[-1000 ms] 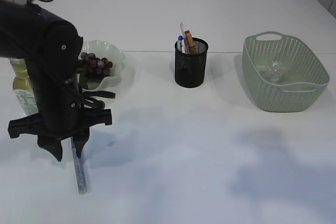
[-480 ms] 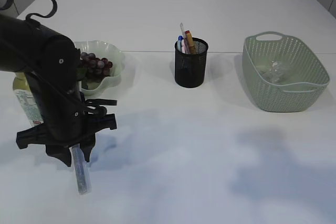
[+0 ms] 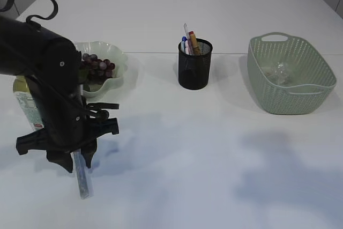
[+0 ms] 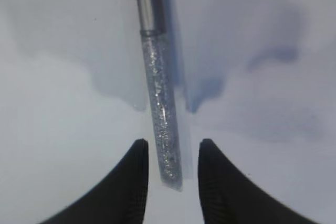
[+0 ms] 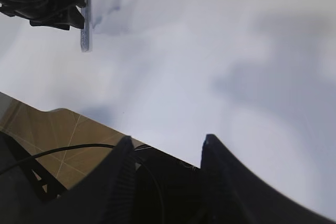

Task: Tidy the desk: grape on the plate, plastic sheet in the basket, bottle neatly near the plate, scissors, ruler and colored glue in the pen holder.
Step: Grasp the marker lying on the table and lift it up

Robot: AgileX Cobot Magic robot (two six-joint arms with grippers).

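The left gripper (image 4: 170,163) is held spread astride the glitter glue tube (image 4: 160,108), which lies flat on the table (image 3: 214,148), not yet pinched. The grapes (image 3: 96,65) are seen on the plate (image 3: 119,57), the plastic sheet (image 3: 280,72) in the basket (image 3: 292,103), the bottle (image 3: 24,105) beside the plate. The right gripper (image 5: 165,150) is left open, idle.

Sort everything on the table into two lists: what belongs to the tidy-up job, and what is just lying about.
Job:
glitter glue tube, between the open left gripper fingers
grapes on plate
bottle
pen holder
basket with plastic sheet

Lying about:
nothing visible
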